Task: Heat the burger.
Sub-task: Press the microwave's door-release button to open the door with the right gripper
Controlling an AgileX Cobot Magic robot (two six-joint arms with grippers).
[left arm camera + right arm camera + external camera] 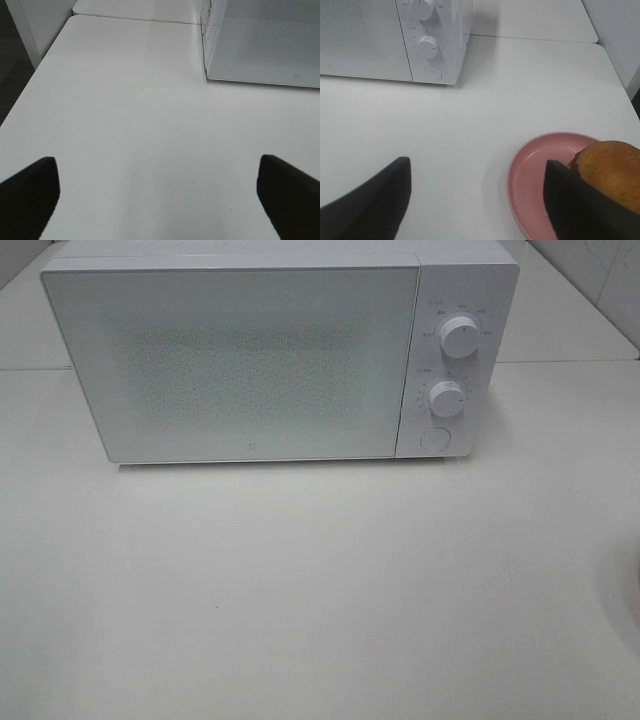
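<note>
The burger, with a golden-brown domed bun, sits on a round pink plate on the white table, seen only in the right wrist view. My right gripper is open. One dark finger overlaps the plate and the burger's side, and the burger lies outside the gap between the fingers. My left gripper is open over bare table. The white microwave stands at the back with its door shut. Neither gripper shows in the exterior high view.
The microwave panel carries two round knobs and a round button on its right side. The table's left edge drops to a dark floor. A seam crosses the tabletop behind the microwave.
</note>
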